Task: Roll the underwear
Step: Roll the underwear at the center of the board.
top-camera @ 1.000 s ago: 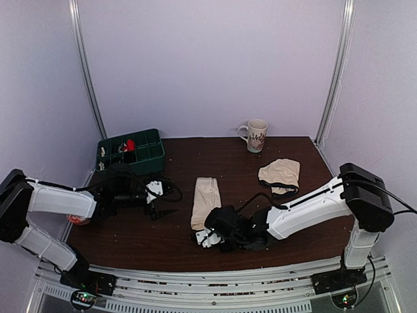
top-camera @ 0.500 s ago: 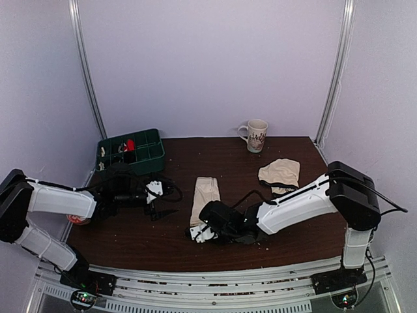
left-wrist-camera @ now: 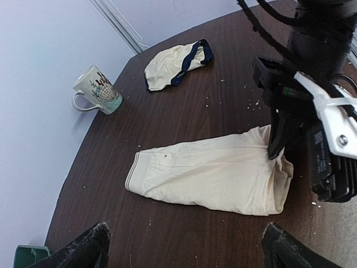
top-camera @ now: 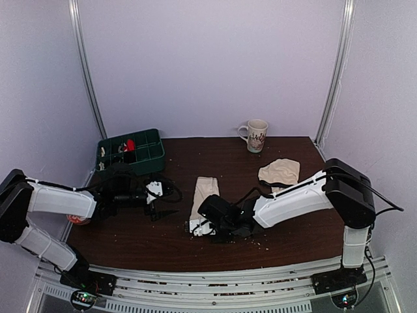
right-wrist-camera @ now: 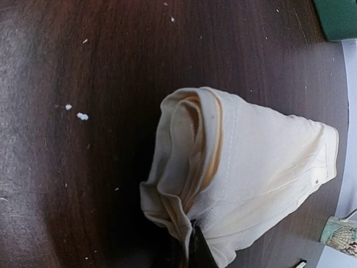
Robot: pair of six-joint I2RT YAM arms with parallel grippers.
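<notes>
**tabletop_tom:** ok so where's the underwear (top-camera: pixel 206 193) and which way does it run?

**yam_fan:** Just below the middle of the top view, folded into a long cream strip. The long axis goes near to far, with the far end leaning a touch right. The right gripper (top-camera: pixel 197 225) is on the near end, jaws pinched tight on the fabric. Its wrist cam shows that end bunched up and curled over on itself.

**tabletop_tom:** and the other arm?

**yam_fan:** The left gripper (left-wrist-camera: pixel 187 252) sits off to the strip's left, fingers spread wide, nothing in them, facing the strip side-on.

**tabletop_tom:** the rest of the setup?

**yam_fan:** Dark brown wood table (top-camera: pixel 228 156), speckled with white crumbs (right-wrist-camera: pixel 82 116). Further back there's a second pair (top-camera: pixel 279 171) with dark trim at right, a green bin (top-camera: pixel 151 163) in the back-left corner and a mug (top-camera: pixel 255 135) at the far edge. Pale lavender walls (top-camera: pixel 208 65), with a metal rail (top-camera: pixel 88 72) running up each side.
</notes>
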